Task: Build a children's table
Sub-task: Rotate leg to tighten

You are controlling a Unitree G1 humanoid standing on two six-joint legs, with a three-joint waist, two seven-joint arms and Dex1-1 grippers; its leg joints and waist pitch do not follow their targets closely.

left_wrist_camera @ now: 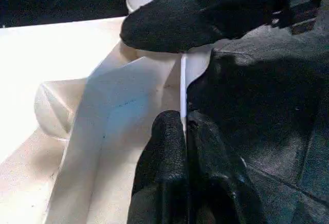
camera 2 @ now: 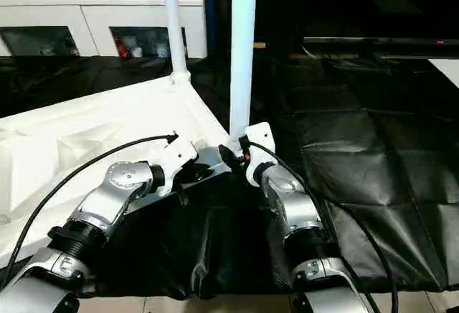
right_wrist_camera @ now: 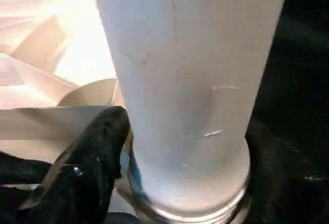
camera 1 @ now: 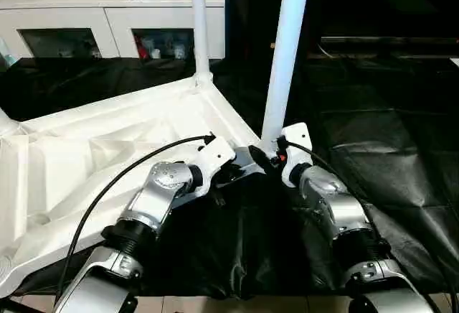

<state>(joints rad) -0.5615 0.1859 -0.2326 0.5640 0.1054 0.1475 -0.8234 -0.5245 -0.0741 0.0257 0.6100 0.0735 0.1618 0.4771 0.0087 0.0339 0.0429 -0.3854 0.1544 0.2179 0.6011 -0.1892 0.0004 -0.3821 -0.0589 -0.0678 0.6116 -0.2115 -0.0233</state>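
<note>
- Table top (camera 1: pixel 107 141): white, square, lying upside down with its ribbed underside facing up, on the black sheet (camera 1: pixel 387 155) that covers the desk
- Near leg (camera 1: pixel 285 54): long, round, white, standing upright at the table top's corner nearest the robot, its base at the corner socket
- Far leg (camera 1: pixel 199 22): upright in the socket at the table top's next corner, farther from the robot
- Left hand (left_wrist_camera: pixel 185 131): at the table top's near corner; its two black fingers (left_wrist_camera: pixel 164 147) are closed together on the thin white edge wall (left_wrist_camera: pixel 183 88) of the table top
- Right hand (camera 1: pixel 267 156): at the foot of the near leg, beside the same corner; one black finger (right_wrist_camera: pixel 97 147) lies against the leg's base, but how far the hand is open cannot be told
- White cabinet (camera 1: pixel 107 11): with glass doors, standing behind the table top, beyond the far leg
- Black cable (camera 1: pixel 122 176): runs along the left forearm, over the table top
</note>
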